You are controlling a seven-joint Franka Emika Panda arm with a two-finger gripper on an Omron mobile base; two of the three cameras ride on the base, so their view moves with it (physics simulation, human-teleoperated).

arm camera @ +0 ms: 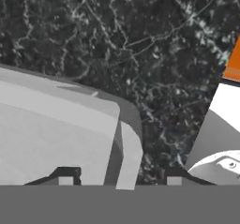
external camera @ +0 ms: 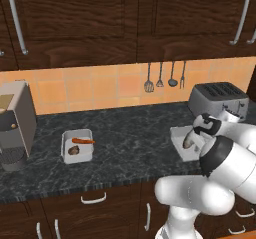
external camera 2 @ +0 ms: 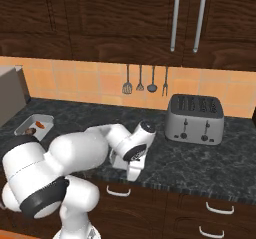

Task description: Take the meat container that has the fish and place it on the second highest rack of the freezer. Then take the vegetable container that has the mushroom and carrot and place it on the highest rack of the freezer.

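Two trays sit on the counter [external camera: 125, 128], neither moved yet. The gripper [arm camera: 119, 181], open, straddles the rim of the fish tray [external camera: 181, 142] near the front edge; the carrot tray [external camera: 77, 145] waits leftward.

A: How many trays on the counter?
B: Two trays: one [external camera: 77, 146] with a carrot [external camera: 83, 141] and a mushroom [external camera: 73, 151], another [external camera: 181, 142].
A: Appliances?
B: One toaster [external camera: 218, 99], one coffee machine [external camera: 15, 123], four hanging utensils [external camera: 165, 76].
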